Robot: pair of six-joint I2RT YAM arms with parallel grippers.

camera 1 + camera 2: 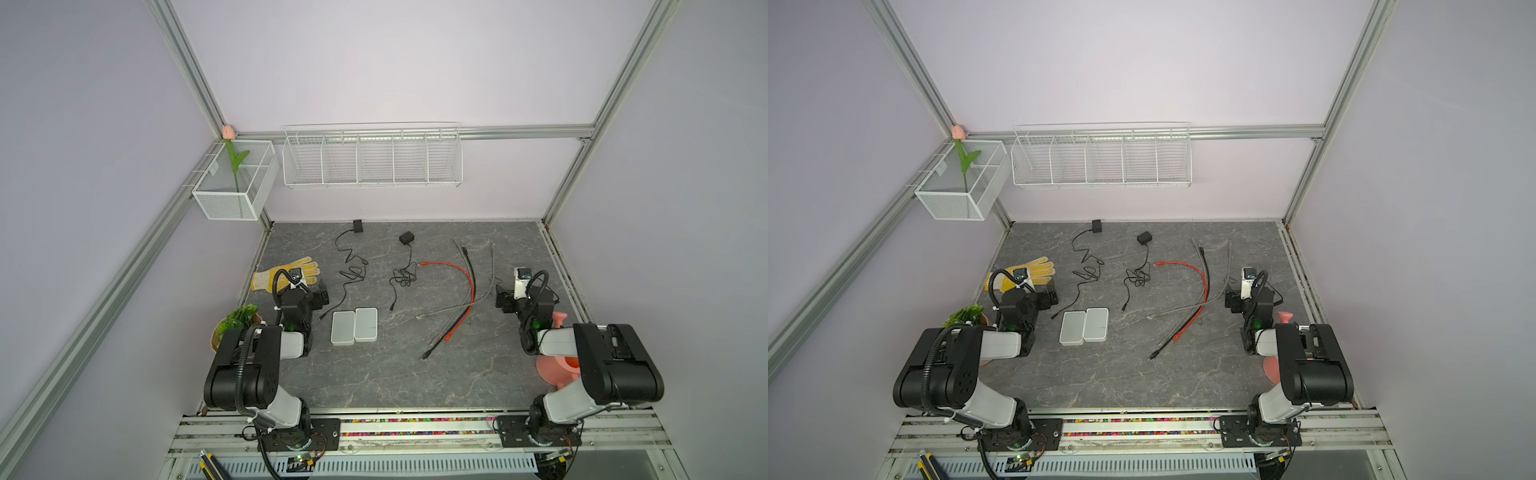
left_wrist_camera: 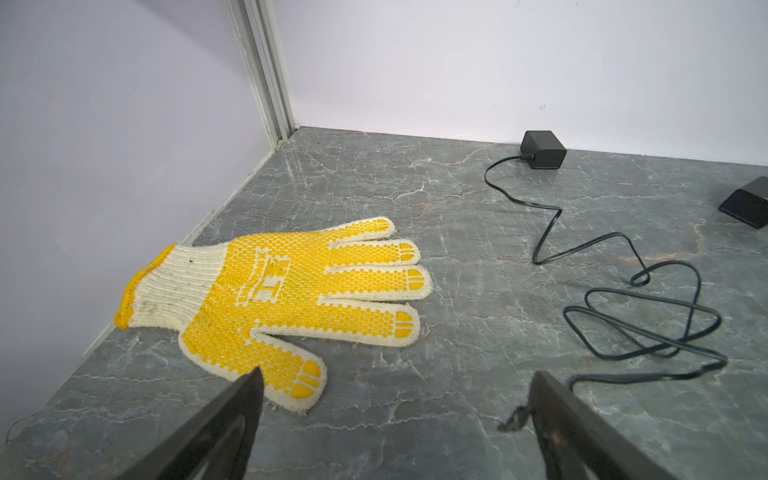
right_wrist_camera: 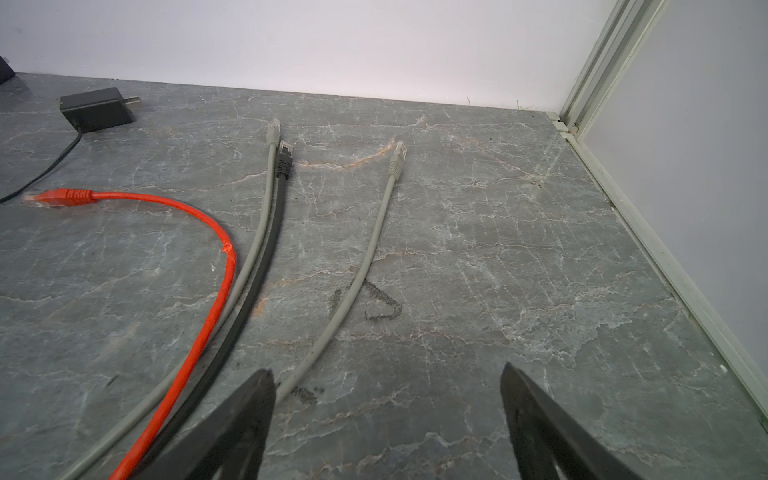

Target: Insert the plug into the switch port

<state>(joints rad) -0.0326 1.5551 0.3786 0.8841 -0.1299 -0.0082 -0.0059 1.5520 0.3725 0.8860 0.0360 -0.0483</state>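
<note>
Plainly, both top views show two white rectangular plastic switch boxes [image 1: 366, 324] lying side by side on the grey marbled tabletop [image 1: 374, 374], between my arms. Their ports are hidden from above. A red network cable [image 1: 444, 264] and darker ones sprawl to their right, well apart from them. Neither pair of jaws holds anything.

From the left wrist, my left jaws stand wide apart and empty. Ahead lie a yellow-dotted knitted work glove [image 2: 282, 299] and a black power adapter [image 2: 542, 149], whose thin cord ends in a small barrel plug [image 2: 513, 422] just beside one jaw.

From the right wrist, my right jaws gape as wide, also empty, over the cables: the red plug [image 3: 58, 196], a black plug [image 3: 284, 160] and a grey plug [image 3: 398, 156].

Which plug is meant I cannot tell. Either kind I judge very light and hard-shelled, on a limp, springy lead, and the network plugs likely carry a brittle latch. I would pinch the moulded boot just behind the tip, never the cord. The boxes look light and liable to slide, so the chosen one wants bracing.
</note>
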